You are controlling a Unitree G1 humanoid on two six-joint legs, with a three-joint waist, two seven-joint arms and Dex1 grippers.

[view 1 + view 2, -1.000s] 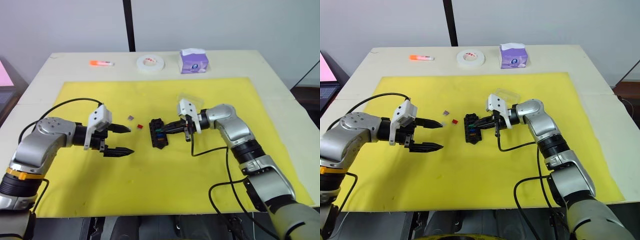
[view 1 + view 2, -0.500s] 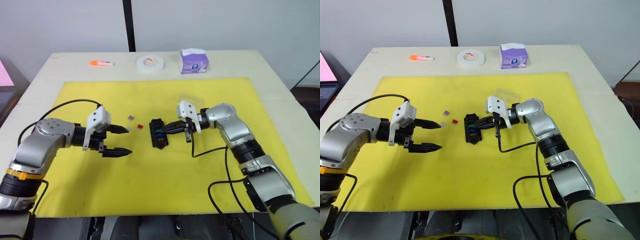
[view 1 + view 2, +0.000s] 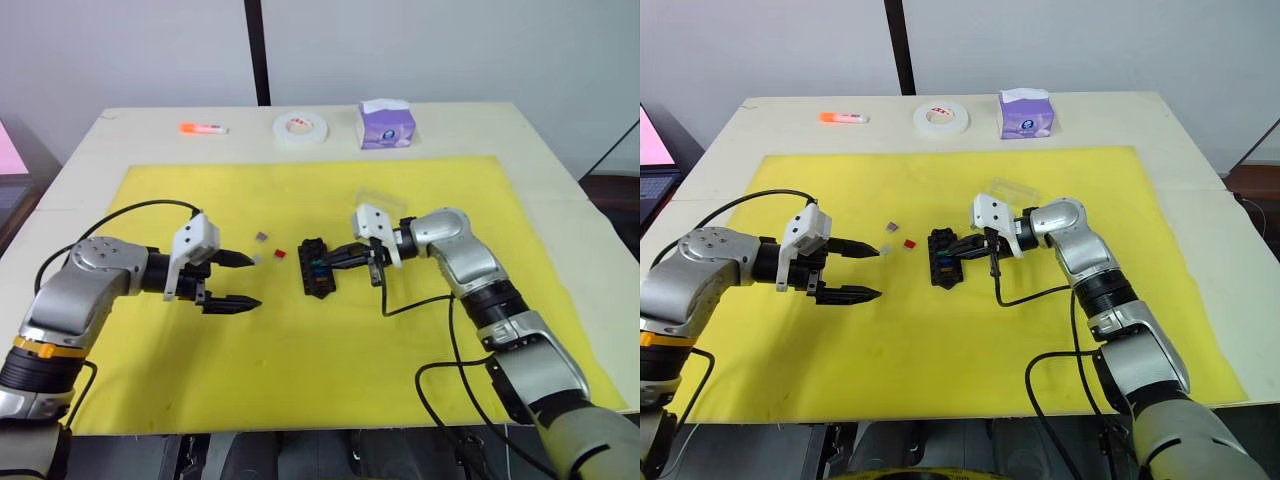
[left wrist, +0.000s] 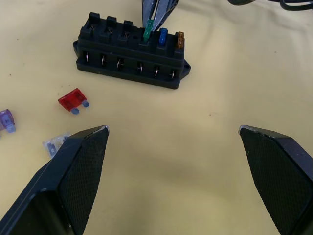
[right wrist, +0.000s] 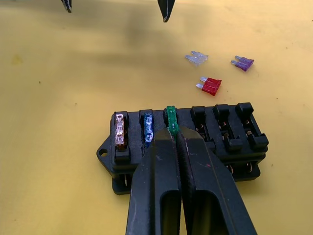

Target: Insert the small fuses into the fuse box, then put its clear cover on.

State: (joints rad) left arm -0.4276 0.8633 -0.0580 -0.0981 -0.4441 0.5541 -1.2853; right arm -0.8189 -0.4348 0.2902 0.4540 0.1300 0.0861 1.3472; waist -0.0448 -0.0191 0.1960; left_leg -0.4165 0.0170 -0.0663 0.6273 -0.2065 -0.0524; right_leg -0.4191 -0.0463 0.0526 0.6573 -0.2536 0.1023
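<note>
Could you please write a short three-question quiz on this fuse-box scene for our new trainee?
1. True or false: the right gripper is shut on the green fuse at the fuse box.
2. How many loose fuses lie on the yellow mat? A) one B) three C) five
3. Fill in: the left gripper hovers with its jaws ____.

Key
1. True; the orange fuse and blue fuse already sit in slots beside it.
2. B: the red fuse, purple fuse and clear fuse.
3. open
</note>
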